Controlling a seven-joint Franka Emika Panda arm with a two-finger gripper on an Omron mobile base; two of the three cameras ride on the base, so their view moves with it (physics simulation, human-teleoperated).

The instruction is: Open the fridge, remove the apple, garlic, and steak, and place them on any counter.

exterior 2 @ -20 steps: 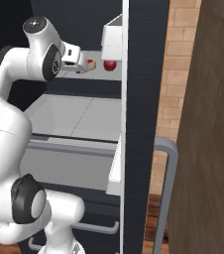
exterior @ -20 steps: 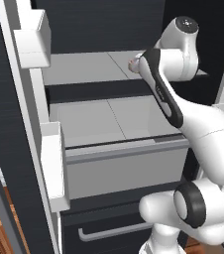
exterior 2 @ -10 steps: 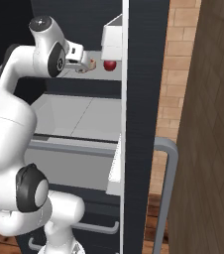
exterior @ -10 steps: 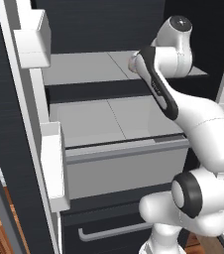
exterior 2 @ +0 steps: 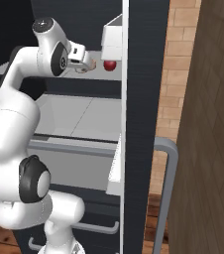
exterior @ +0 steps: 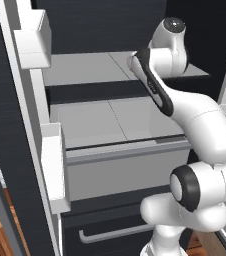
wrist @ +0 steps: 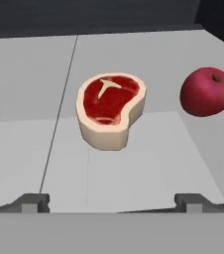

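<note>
The fridge point(exterior: 100, 20) stands open, both doors swung wide. On its upper grey shelf point(wrist: 29, 74) lies the steak point(wrist: 110, 110), a flat red slab with a cream rim. To its right rests the round red apple point(wrist: 206, 92), seen also as the apple point(exterior 2: 109, 65) beside the right door. My gripper point(wrist: 113, 203) is open and empty, just short of the steak and lined up with it. From the right, the gripper point(exterior 2: 88, 65) hovers over the shelf, left of the apple. The garlic and the counter are out of view.
White door bins point(exterior: 32, 35) hang on the left door, and another bin point(exterior 2: 115, 35) on the right door by the apple. A grey crisper drawer point(exterior: 125, 167) juts out below the shelves. A lower drawer handle point(exterior: 115, 232) sits beneath. Brick wall point(exterior 2: 176, 74) lies to the right.
The arm's upper joints have swung and the hand has crept a little further in over the shelf. The jaws stay open; steak and apple have not moved.
</note>
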